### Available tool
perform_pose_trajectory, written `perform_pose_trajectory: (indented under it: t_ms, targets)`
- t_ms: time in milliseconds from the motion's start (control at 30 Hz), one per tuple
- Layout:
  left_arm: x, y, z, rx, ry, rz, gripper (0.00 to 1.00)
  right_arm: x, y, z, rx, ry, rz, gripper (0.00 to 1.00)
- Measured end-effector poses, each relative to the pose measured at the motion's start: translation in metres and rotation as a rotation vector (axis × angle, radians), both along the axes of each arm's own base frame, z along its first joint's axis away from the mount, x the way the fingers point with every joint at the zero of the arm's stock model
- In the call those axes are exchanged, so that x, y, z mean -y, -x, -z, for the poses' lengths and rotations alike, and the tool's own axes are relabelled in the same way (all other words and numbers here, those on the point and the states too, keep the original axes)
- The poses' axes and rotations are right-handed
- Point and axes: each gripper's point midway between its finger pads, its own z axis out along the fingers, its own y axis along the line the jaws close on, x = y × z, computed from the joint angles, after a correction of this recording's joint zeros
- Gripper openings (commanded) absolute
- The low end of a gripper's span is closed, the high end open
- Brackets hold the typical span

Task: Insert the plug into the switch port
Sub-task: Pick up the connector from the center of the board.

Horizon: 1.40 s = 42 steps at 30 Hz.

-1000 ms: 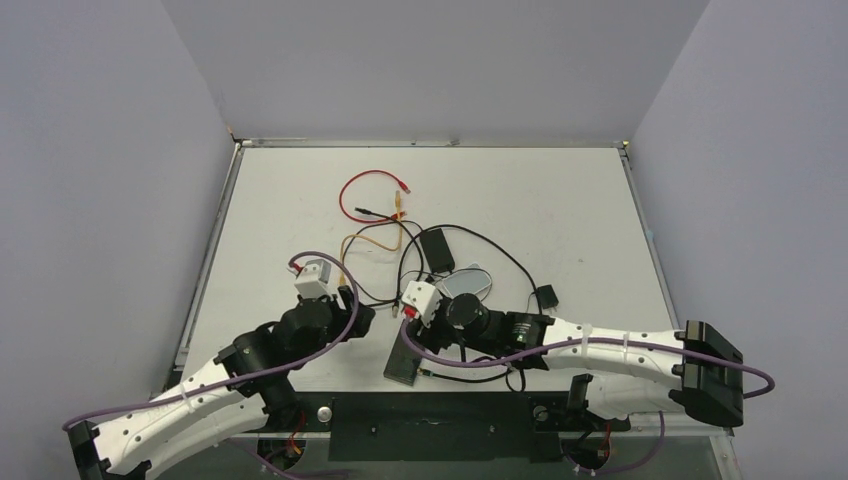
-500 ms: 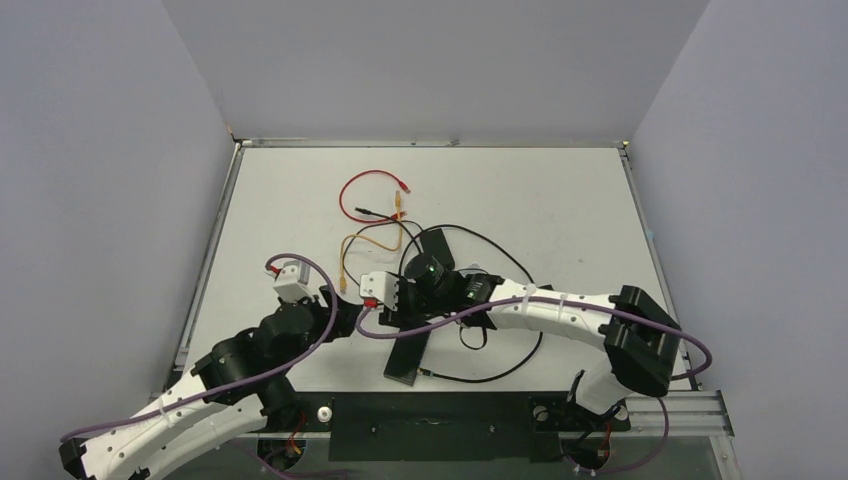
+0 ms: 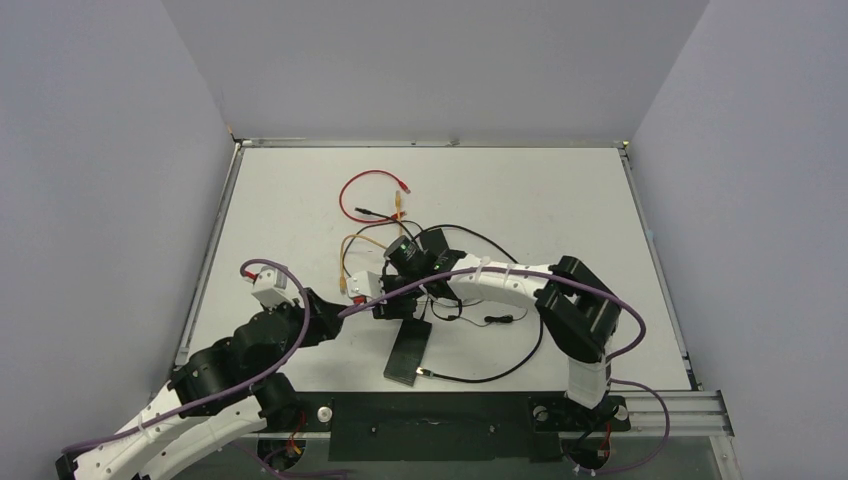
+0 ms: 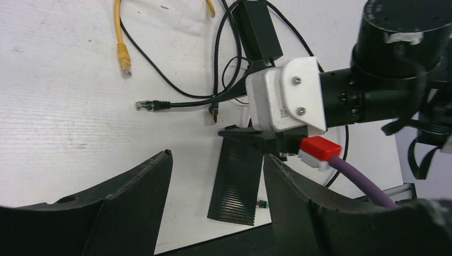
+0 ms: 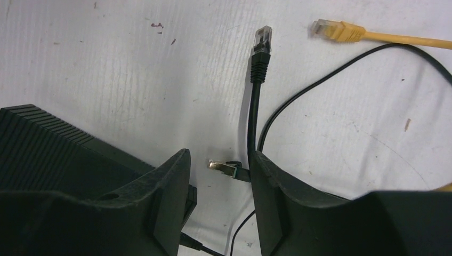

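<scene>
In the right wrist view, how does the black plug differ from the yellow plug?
The black plug has a black boot; the yellow plug a yellow one. The black plug points up the frame, its cable running down toward the right gripper; the yellow plug lies sideways, tip leftward, cable leaving rightward. Both have clear tips and lie loose on the table.

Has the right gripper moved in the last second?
Yes. The right gripper swung left, judged against the switch, which stayed put; it now hangs over the switch's far end.
</scene>
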Motion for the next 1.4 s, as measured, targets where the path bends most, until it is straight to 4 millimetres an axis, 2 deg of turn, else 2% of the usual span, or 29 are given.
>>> perform_pose_trajectory:
  t_ms: [167,433,800,933,1133,1400]
  targets:
    - [-0.002,0.002,-0.005,0.008,0.020,-0.002,0.61,-0.002,-0.004,0.015,-0.019,0.032,-0.024,0.41]
    - [-0.002,0.002,-0.005,0.007,0.018,0.000,0.61,-0.019,-0.020,0.014,-0.002,0.014,-0.019,0.40]
    - [-0.001,0.002,-0.005,0.004,0.018,0.003,0.62,-0.023,-0.027,0.036,-0.025,0.037,0.007,0.37]
    - [-0.002,0.003,-0.003,0.000,0.012,0.002,0.62,-0.026,-0.030,0.040,-0.033,0.035,0.022,0.28]
    - [-0.002,0.003,-0.003,-0.001,0.012,0.004,0.62,-0.028,-0.037,0.041,-0.031,0.035,0.058,0.00]
    - [-0.002,0.003,-0.003,-0.002,0.012,0.006,0.62,-0.031,-0.042,0.039,-0.017,0.016,0.080,0.00]
